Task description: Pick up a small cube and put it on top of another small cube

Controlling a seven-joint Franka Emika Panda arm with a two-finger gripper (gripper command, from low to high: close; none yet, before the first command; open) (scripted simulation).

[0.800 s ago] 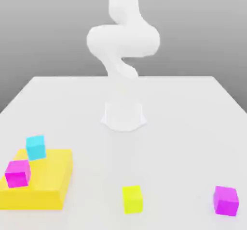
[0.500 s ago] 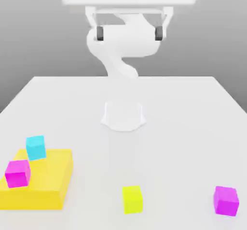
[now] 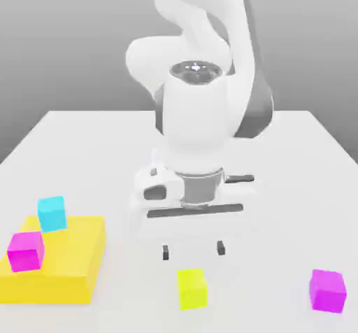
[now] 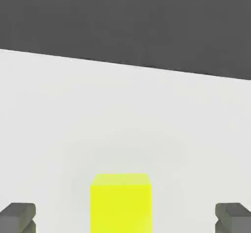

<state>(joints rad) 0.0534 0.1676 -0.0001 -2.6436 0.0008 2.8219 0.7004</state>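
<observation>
- Since half a second ago the arm has swung down from the top of the exterior view, and the hand now hangs low over the worktop, just above the yellow cube.
- None of the cubes nor the block has shifted between the earlier frames and now.
- Count: one yellow cube, two magenta cubes, one cyan cube, one flat yellow block.
- Hand: released, fingers spread wide and pointing down, holding nothing; in the hand view the two fingertips sit well apart on either side of the yellow cube, not touching it.
- Yellow cube: rests on the worktop near the front edge, by itself, directly under the hand.
- Block: lies at the exterior view's left; the cyan cube sits at its far edge and one magenta cube at its left side.
- Second magenta cube: alone on the worktop at the exterior view's right, well apart from the yellow cube.
- Nothing stands between the fingers and the yellow cube.
</observation>
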